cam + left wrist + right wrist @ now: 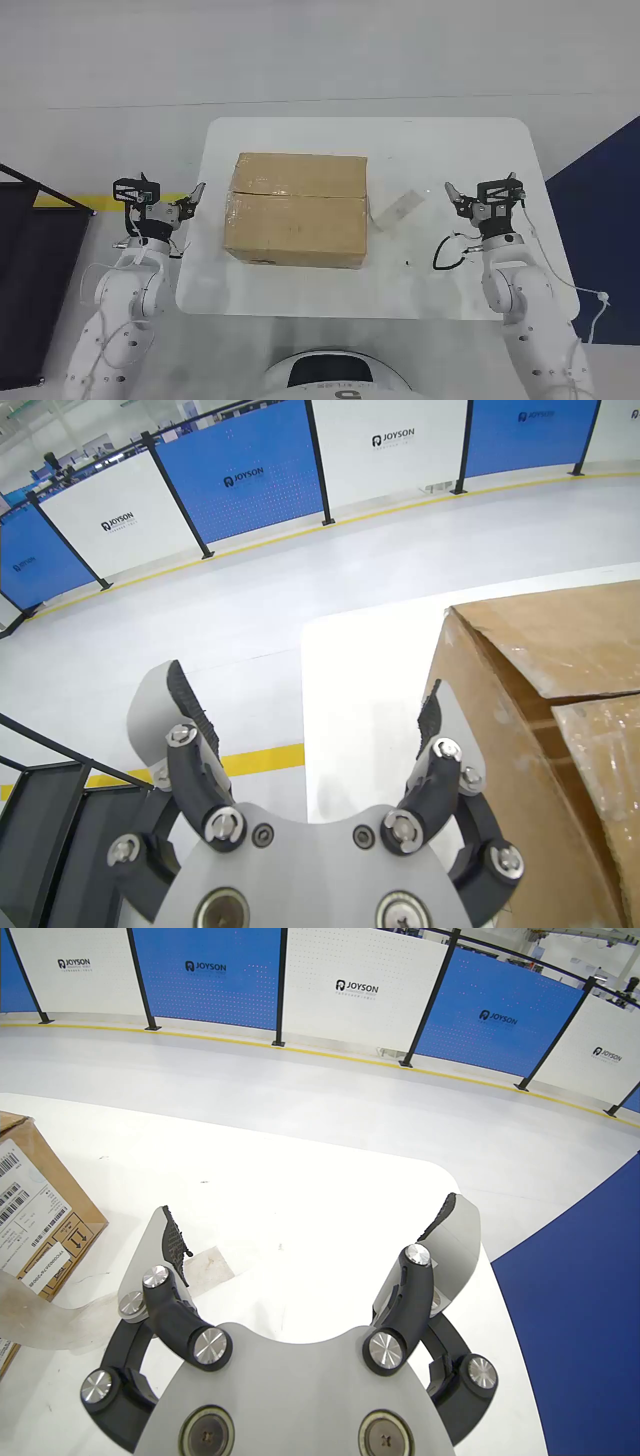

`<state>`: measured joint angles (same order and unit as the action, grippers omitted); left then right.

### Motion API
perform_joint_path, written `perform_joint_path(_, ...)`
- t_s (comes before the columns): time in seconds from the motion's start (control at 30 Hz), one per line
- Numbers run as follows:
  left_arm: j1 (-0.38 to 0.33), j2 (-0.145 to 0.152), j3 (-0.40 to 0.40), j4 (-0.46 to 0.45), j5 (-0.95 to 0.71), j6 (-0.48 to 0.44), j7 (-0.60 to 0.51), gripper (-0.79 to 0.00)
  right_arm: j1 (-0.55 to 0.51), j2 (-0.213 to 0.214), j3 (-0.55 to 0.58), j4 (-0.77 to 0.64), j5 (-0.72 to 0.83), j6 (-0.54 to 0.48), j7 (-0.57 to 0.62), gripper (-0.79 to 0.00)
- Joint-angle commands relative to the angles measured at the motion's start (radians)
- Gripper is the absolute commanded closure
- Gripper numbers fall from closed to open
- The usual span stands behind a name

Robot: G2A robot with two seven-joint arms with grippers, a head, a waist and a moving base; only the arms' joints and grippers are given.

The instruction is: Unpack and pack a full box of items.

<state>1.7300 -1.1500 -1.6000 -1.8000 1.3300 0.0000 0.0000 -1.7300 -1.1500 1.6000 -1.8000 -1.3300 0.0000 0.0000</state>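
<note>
Unpacking not begun; shut brown cardboard box [296, 208] rests on white surface [470, 150]; left jaws spread just beside it, right jaws spread near its opposite side; next likely prying top flaps [298, 176] apart.

On the one white table [470, 150] there is one cardboard box [297, 208] and one loose tape strip [398, 207].

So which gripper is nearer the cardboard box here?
Left. The left gripper is open right beside the box; the right gripper, also open, is farther off, beyond the tape strip.
</note>
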Motion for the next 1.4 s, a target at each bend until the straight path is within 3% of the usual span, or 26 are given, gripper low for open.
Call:
perform_joint_path(0.0,-0.001,0.000,0.000,0.001,-0.002,0.001,0.000,-0.785,0.000,0.000,0.000,0.000,0.000,0.000,0.000,-0.785)
perform_joint_path(0.47,0.012,0.002,0.060,-0.021,0.191,-0.094,0.041,-0.785,0.000,0.000,0.000,0.000,0.000,0.000,0.000,-0.785)
perform_joint_path(0.73,-0.015,0.000,0.067,-0.007,0.195,-0.110,0.002,-0.785,0.000,0.000,0.000,0.000,0.000,0.000,0.000,-0.785)
perform_joint_path(1.03,-0.036,0.000,0.024,0.026,0.135,-0.131,-0.021,-0.785,0.000,0.000,0.000,0.000,0.000,0.000,0.000,-0.785)
perform_joint_path(1.37,-0.064,-0.001,0.056,0.060,0.167,-0.174,0.006,-0.785,0.000,0.000,0.000,0.000,0.000,0.000,0.000,-0.785)
